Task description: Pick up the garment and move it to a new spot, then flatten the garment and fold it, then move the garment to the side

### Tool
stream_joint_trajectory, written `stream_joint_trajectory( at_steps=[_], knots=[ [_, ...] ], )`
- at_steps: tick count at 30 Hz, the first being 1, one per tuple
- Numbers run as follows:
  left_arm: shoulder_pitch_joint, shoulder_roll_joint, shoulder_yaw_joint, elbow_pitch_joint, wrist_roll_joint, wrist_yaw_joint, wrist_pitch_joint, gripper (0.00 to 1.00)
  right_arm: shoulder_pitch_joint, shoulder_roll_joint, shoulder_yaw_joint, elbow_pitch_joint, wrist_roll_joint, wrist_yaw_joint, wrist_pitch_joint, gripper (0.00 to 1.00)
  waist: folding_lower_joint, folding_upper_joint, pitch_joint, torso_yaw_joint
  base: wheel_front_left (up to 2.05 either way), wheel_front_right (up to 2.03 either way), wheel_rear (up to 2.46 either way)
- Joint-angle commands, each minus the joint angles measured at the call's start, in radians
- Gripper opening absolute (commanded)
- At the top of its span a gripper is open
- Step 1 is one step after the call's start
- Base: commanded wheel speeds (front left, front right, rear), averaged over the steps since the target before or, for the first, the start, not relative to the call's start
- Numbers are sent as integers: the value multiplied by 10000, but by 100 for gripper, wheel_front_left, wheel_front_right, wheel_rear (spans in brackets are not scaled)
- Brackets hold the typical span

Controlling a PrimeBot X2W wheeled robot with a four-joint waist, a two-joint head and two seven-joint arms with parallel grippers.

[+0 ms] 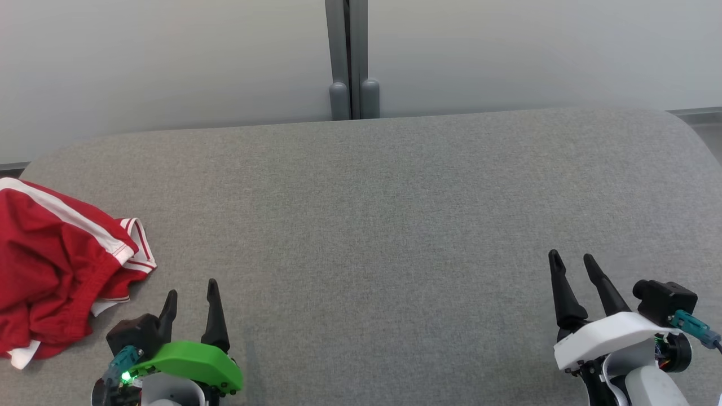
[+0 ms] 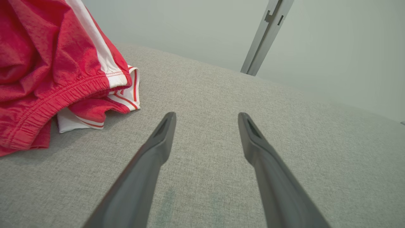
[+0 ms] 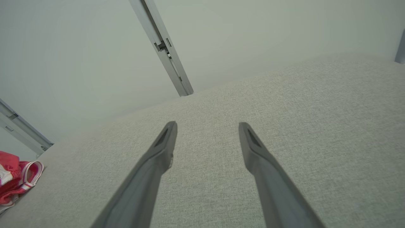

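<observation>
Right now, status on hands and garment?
Left hand open, empty. Right hand open, empty. Red garment crumpled at left, beside left hand, untouched. Nothing in between.

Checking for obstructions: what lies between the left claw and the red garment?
Only bare grey cloth surface; the left wrist view shows the open left claw apart from the crumpled red garment, nothing between.
</observation>
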Motion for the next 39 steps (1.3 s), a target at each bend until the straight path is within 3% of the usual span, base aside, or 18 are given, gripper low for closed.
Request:
stream_joint_trajectory(
  at_steps=[1,21,30,39],
  knots=[
    [-134,50,-63,7,321,-45,-95,100,-143,-48,51,99,-253,2,-101,100,0,0,-4,11,0,0,0],
    [-285,67,-721,197,2290,-169,-535,100,-453,-67,-93,864,-2244,3,-546,100,0,0,-12,121,0,0,0],
    [-225,-5,-648,406,2679,-122,-706,100,-424,-76,-171,1028,-2983,3,-716,100,0,0,-27,232,0,0,0],
    [-82,-77,-513,734,3090,0,-868,100,-345,-80,120,1104,-3617,1,-881,100,0,0,103,1240,0,0,0]
  ],
)
